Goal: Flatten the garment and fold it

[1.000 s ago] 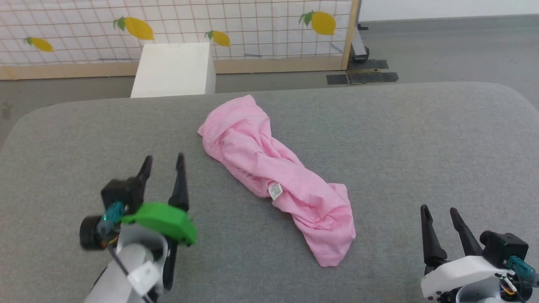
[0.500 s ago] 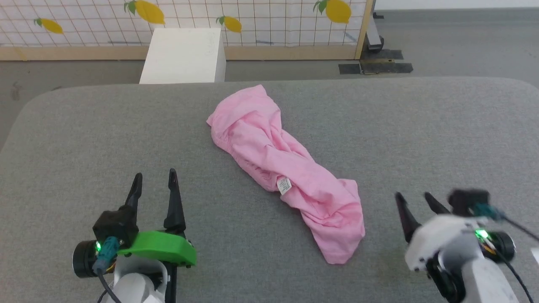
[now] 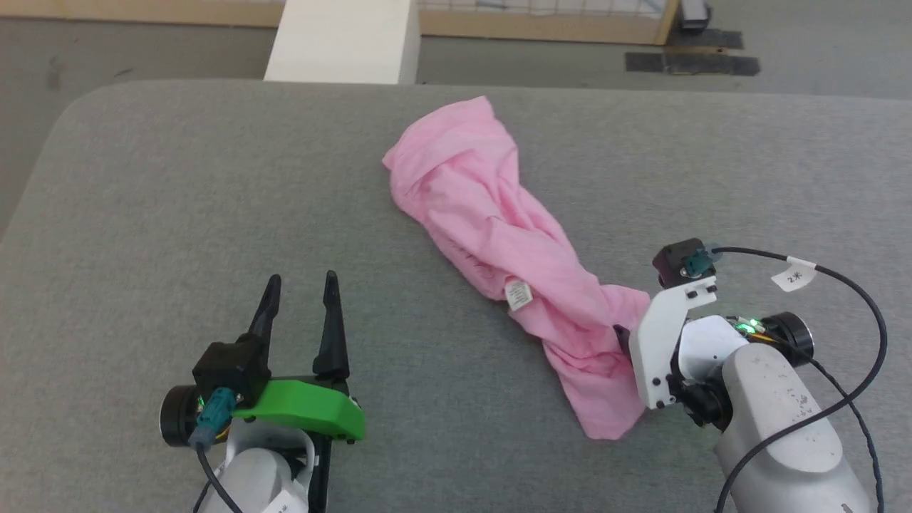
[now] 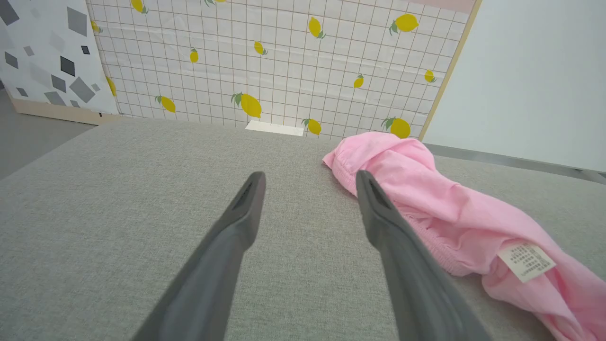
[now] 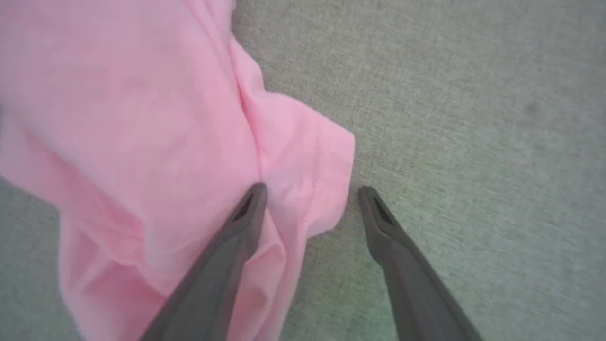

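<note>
Lower left: left end effector [image 3: 302, 278] well above the grey surface [image 3: 142, 214], forearm rising from the bottom edge, fingers spread wide and empty, aimed away from the robot. Centre: pink garment [image 3: 484, 214] bunched in a twisted diagonal strip, white tag [image 3: 518, 294] midway along. Right: right end effector [image 5: 312, 188] tipped down at the garment's near end, fingers spread astride a cloth edge, one tip over pink, the other over bare surface, nothing pinched.

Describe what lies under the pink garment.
The garment lies crumpled on the grey fabric surface, which shows all around it. Anything beneath its folds is covered and cannot be seen.
</note>
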Controlling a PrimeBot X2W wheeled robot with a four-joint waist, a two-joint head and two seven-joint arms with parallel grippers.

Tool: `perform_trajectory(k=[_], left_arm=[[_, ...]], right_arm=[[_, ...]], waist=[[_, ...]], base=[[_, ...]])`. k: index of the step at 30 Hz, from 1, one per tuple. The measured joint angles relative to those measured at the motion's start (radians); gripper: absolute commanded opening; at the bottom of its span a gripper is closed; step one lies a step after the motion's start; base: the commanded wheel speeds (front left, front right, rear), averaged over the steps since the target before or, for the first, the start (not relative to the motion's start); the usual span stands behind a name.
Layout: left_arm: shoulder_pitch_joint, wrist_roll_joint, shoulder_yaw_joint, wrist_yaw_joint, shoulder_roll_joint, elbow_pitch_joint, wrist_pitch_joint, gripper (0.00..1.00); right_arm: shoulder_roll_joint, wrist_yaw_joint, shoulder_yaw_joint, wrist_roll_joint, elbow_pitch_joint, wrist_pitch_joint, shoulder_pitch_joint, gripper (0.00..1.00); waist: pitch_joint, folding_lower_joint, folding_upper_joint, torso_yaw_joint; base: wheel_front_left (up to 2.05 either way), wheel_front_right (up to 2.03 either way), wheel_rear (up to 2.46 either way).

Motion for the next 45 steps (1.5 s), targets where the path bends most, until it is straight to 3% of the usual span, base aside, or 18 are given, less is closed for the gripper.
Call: perform_trajectory(k=[3,4,5,6,12,18,22,23,24,25,30,35,45], left_arm=[[-0.002,0.006,0.009,-0.012,-0.013,0.011,0.000,1.00],[-0.003,0.007,0.011,-0.016,-0.016,0.014,0.000,1.00],[-0.004,0.009,0.014,-0.020,-0.019,0.017,0.000,1.00],[-0.004,0.011,0.017,-0.024,-0.022,0.020,0.000,1.00],[-0.004,0.017,0.039,-0.041,-0.032,0.032,0.000,1.00],[-0.004,0.024,0.044,-0.056,-0.044,0.052,0.000,1.00],[0.006,0.024,0.059,-0.057,-0.046,0.061,0.000,1.00],[0.011,0.024,0.063,-0.057,-0.046,0.064,0.000,1.00],[0.014,0.023,0.065,-0.057,-0.046,0.068,0.000,1.00],[0.017,0.023,0.066,-0.057,-0.047,0.074,0.000,1.00],[0.015,-0.012,0.064,-0.067,-0.050,0.102,0.000,1.00],[-0.056,-0.089,0.018,-0.070,-0.053,0.134,0.074,1.00],[-0.424,-0.204,-0.302,-0.056,-0.058,0.313,0.404,1.00]], right_arm=[[-0.003,0.000,-0.002,0.015,0.010,0.007,-0.001,1.00],[-0.006,0.000,-0.004,0.024,0.010,0.007,-0.001,0.67],[-0.012,0.000,-0.006,0.037,0.008,0.007,-0.002,0.19],[-0.020,0.000,-0.006,0.053,0.003,0.006,-0.003,0.00],[-0.089,0.000,-0.078,0.132,-0.037,-0.039,-0.006,0.00],[-0.213,0.000,-0.340,0.101,-0.058,-0.061,0.005,0.00],[-0.202,0.000,-0.472,0.065,-0.068,-0.052,0.090,0.00],[-0.185,0.000,-0.490,0.062,-0.071,-0.051,0.112,0.13],[-0.169,0.000,-0.501,0.063,-0.078,-0.053,0.126,0.64],[-0.146,0.000,-0.515,0.067,-0.092,-0.067,0.137,1.00],[-0.049,0.000,-0.582,0.127,-0.230,-0.243,0.141,1.00],[-0.007,0.000,-0.608,0.168,-0.353,-0.363,0.207,1.00],[0.004,0.000,-0.508,0.283,-0.357,-0.479,0.302,1.00]], waist=[[0.016,0.0000,0.0000,0.019],[0.020,0.0000,0.0000,0.023],[0.025,0.0000,0.0000,0.027],[0.028,0.0000,0.0000,0.030],[0.020,0.0000,0.0000,0.018],[-0.015,0.0000,0.0000,0.005],[-0.039,0.0000,0.0000,-0.001],[-0.044,0.0000,0.0001,-0.005],[-0.047,0.0000,0.0000,-0.008],[-0.051,0.0000,0.0001,-0.013],[-0.076,0.0000,0.0000,-0.034],[-0.089,0.0000,0.0000,-0.064],[-0.050,0.0000,0.0001,-0.169]], base=[[0.00,0.00,0.00],[0.00,0.00,0.00],[0.00,0.00,0.00],[0.00,0.00,0.00],[0.00,0.00,0.00],[0.00,0.00,0.00],[0.00,0.00,0.00],[0.00,0.00,0.00],[0.00,0.00,0.00],[0.00,0.00,0.00],[0.00,0.00,0.00],[0.00,0.00,0.00],[0.00,0.00,0.00]])
